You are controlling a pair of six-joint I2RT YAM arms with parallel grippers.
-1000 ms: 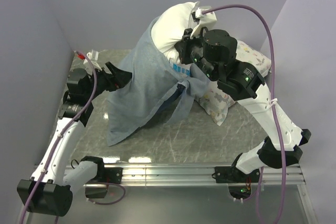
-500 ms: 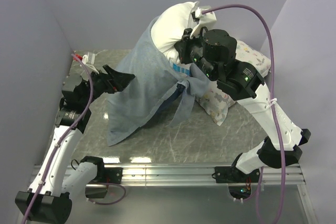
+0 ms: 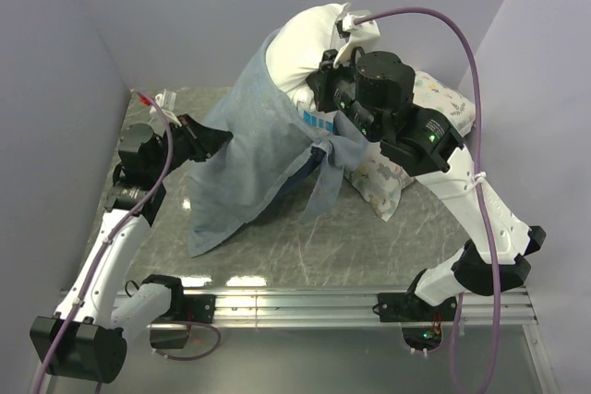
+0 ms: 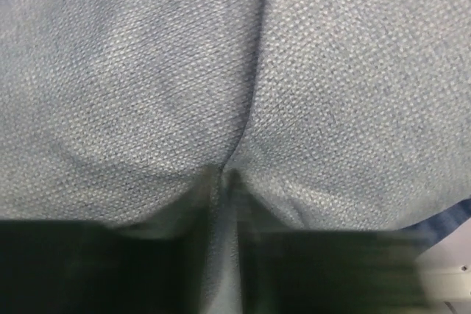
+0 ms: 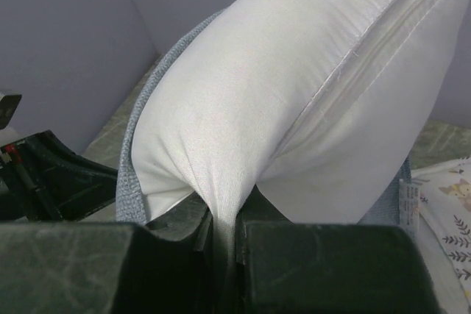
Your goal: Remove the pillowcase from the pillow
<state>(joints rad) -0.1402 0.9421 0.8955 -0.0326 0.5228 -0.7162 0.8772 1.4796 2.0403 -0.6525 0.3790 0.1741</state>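
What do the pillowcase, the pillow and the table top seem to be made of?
The pillowcase: woven cloth, matte grey-blue; the left wrist view shows a coarse weave and soft folds. The pillow: smooth white fabric shell, probably cotton or a blend, with a stitched seam; the filling is hidden. The table top: grey veined surface with slight gloss, looking like marble or a printed imitation.

High rear camera overlooks table (image 3: 369,237); wrist cameras hug pillowcase (image 4: 147,71), pillow (image 5: 294,86)
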